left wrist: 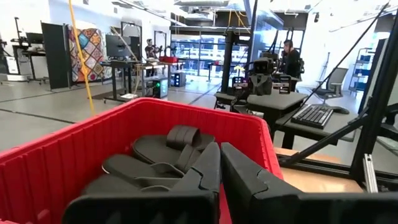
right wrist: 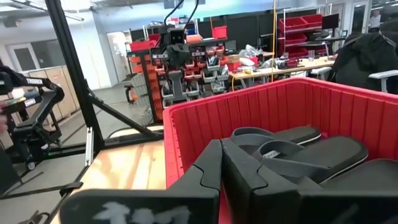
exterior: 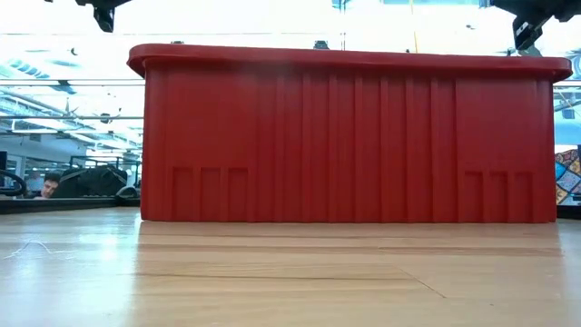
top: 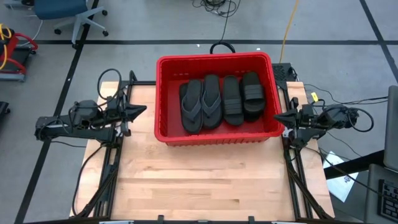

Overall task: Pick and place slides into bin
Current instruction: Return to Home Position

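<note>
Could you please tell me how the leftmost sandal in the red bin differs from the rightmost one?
The leftmost sandal has a thin V-shaped thong strap; the rightmost sandal has a broad ribbed band. The leftmost looks greyer, the rightmost blacker. Both lie strap-up in the bin.

Left gripper (left wrist: 220, 148) has its fingers pressed together, tips just outside the red bin's (left wrist: 61, 163) near rim. Black slides (left wrist: 163, 152) lie inside, one strap arching up. Wood table (left wrist: 313, 181) beside the bin. Keyboard (left wrist: 314, 115) on a desk and a person (left wrist: 290, 57) beyond.
</note>
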